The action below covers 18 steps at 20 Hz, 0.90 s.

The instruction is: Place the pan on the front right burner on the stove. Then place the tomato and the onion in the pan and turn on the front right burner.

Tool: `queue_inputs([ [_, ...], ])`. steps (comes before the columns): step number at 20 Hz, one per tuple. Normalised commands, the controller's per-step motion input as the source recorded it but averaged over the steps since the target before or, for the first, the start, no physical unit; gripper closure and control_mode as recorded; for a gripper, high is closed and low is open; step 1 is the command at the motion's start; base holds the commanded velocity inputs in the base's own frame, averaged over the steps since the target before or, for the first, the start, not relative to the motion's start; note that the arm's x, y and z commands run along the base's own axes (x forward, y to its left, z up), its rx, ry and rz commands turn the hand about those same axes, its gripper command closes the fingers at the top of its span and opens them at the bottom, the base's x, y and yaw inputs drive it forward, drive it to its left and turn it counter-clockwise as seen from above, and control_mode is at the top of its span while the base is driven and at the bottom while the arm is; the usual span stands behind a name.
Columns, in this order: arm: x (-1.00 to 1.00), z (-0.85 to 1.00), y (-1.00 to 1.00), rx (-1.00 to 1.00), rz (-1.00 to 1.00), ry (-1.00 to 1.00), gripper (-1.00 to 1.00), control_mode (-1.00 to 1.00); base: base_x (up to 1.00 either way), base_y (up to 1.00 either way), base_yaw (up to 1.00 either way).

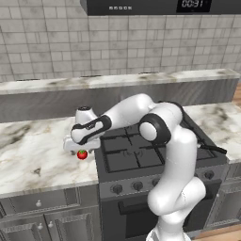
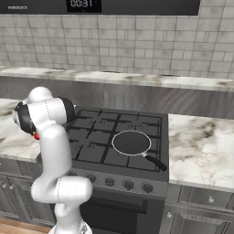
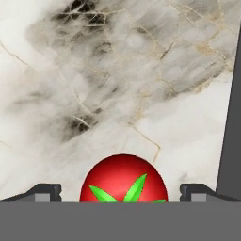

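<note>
We judge step 1 done: in the right base view the pan [image 2: 131, 142] sits on the front right burner [image 2: 137, 153] of the stove [image 2: 91, 137], right of centre in the frame, its handle pointing toward the lower right. We are now on the tomato [image 3: 123, 181], which lies on the marble counter [image 3: 117, 84] at the bottom centre of the hand view, green stem up, between our 2 fingertips [image 3: 44, 192]. The gripper [image 1: 81, 147] hangs right above it at centre left of the left base view, fingers spread wide and holding nothing. Still left, as we read it: gripping the tomato, carrying it to the pan, adding the onion, then turning on the burner.
</note>
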Motion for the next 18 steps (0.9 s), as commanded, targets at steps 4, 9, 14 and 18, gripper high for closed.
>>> queue_inputs([
  [4, 0.02, -0.09, 0.00, 0.00, 0.00, 0.00, -1.00, -1.00, 0.00, 0.00, 0.00],
  [9, 0.00, 0.00, 0.00, 0.00, 0.00, 0.01, -1.00, -1.00, 0.00, 0.00, 0.00],
  [14, 0.00, 0.00, 0.00, 0.00, 0.00, 0.00, 1.00, -1.00, 0.00, 0.00, 0.00],
  [18, 0.00, 0.00, 0.00, 0.00, 0.00, 0.00, 1.00, -1.00, 0.00, 0.00, 0.00],
])
